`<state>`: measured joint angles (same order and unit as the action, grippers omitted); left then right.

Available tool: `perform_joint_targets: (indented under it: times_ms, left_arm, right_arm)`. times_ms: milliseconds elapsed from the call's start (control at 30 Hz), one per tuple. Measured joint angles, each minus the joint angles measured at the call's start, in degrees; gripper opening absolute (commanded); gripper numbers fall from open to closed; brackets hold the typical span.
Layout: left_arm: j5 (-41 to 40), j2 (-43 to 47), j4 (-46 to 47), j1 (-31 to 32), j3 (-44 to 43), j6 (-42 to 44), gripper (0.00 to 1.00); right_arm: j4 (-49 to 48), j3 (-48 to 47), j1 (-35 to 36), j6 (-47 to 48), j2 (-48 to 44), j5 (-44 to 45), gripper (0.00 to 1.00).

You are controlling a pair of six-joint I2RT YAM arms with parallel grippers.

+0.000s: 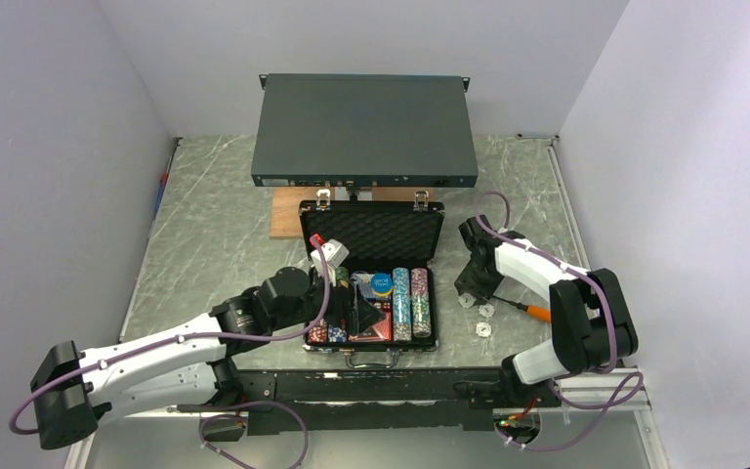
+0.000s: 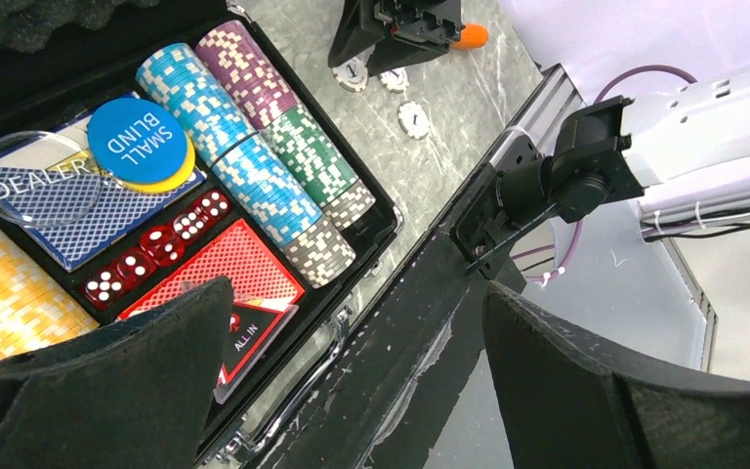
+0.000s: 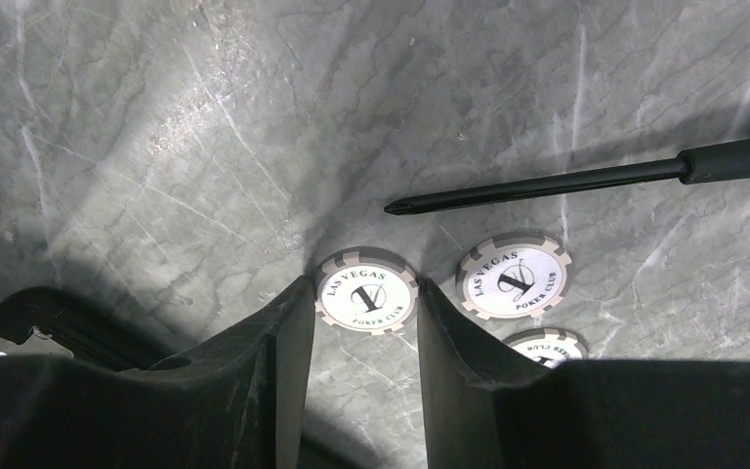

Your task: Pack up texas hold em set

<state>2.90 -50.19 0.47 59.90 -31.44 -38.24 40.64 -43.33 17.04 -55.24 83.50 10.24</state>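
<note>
Loose-chip pickup seemed in hand: right tool [image 3: 363, 305] clamped a chip [image 3: 365, 291] at the case's [image 1: 371, 234] three o'clock; left tool [image 2: 356, 288] gaped. Next likely needed a lift.

The briefcase [image 1: 376, 234] lies open at the centre of the desk [image 1: 215, 225], lid standing at the far side. Directly behind it sits the rack box [image 1: 364, 130], a board [image 1: 286, 213] showing under its near edge. Inside the case, chip rows [image 2: 244, 166] fill the right side. The dice [image 2: 156, 244] lie left of them, with a card deck [image 2: 88, 210] behind and discs [image 2: 137, 140] on that deck. Three loose chips [image 1: 481, 330] lie on the desk right of the case, the screwdriver [image 3: 547, 184] just beyond. The right tool [image 1: 468, 293] straddles the leftmost chip [image 3: 366, 291], fingers against its edge. The left tool [image 1: 354, 311] hangs over the case's near part, fingers wide apart.
</note>
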Motion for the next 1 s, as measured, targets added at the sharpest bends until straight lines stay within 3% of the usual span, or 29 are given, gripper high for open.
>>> perform_joint_targets:
  times_ms: [400,600,1000]
  left_arm:
    - [0.26,-4.17,4.96,-0.11,0.35,-0.50,0.99]
    - [-0.09,-8.48,11.98,-0.13,1.53,-0.39,0.94]
    - [-4.68,-28.55,31.43,2.80,-0.09,0.57,0.82]
  right_arm:
    - [0.55,0.63,-0.72,-0.33,-4.04,0.28,0.28]
    - [2.19,0.31,-1.38,-0.92,-5.62,-0.28,0.27]
    - [2.99,-0.96,-1.53,-2.84,-13.29,-6.62,0.23]
